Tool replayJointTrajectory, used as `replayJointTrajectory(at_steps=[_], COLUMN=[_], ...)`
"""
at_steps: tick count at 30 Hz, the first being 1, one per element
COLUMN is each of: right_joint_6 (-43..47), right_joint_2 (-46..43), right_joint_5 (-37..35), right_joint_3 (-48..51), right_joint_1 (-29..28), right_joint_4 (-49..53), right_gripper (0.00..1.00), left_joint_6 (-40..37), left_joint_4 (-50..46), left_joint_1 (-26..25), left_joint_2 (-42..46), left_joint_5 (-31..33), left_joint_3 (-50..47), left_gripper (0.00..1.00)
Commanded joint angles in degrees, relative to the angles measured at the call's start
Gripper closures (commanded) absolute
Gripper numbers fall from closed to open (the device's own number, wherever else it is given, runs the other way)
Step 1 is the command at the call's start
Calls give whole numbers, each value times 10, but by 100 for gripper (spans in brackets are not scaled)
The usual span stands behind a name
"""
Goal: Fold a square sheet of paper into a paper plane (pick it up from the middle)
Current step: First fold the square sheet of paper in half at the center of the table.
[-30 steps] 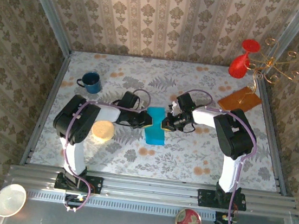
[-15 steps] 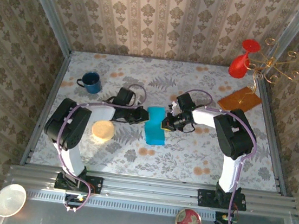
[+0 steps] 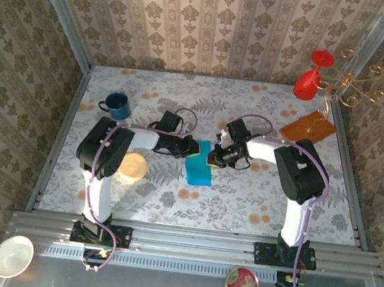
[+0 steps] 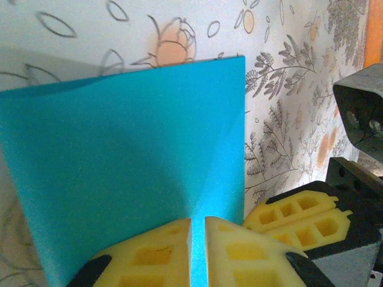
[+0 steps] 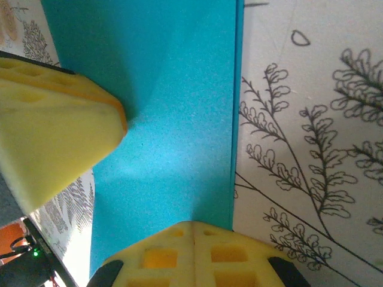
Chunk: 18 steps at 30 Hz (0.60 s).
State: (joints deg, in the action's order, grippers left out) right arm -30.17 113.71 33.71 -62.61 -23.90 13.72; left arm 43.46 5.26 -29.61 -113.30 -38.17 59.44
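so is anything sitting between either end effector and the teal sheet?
Nothing visible. The left end effector is slightly open over the teal sheet, and the right end effector pinches it from the opposite side. The blue mug and orange sheet lie well off to the sides.

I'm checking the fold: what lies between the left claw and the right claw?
The folded square sheet of paper; only the right claw pinches it. Top view shows it.
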Motion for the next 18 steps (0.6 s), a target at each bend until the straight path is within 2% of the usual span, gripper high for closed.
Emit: replayJointTrajectory(at_steps=[1, 5, 8, 10, 14, 18], right_joint_6=[-5, -8, -8, -8, -10, -13], right_joint_2=[110, 111, 110, 108, 108, 112], right_joint_5=[-234, -239, -238, -237, -233, -229], right_joint_3=[62, 62, 62, 62, 64, 67], right_joint_1=[2, 2, 2, 2, 2, 1], right_joint_4=[125, 125, 124, 125, 123, 118], right_gripper=[95, 95, 95, 95, 95, 95], left_joint_6=[-38, -66, -73, -65, -34, -7], left_joint_4=[-35, -64, -73, -62, -20, 9], left_joint_1=[51, 90, 96, 76, 6, -23], left_joint_2=[2, 29, 48, 69, 106, 67], left_joint_5=[38, 41, 33, 21, 38, 43], left_joint_3=[-32, -36, -31, -30, -30, -13], left_gripper=[85, 85, 85, 85, 85, 85])
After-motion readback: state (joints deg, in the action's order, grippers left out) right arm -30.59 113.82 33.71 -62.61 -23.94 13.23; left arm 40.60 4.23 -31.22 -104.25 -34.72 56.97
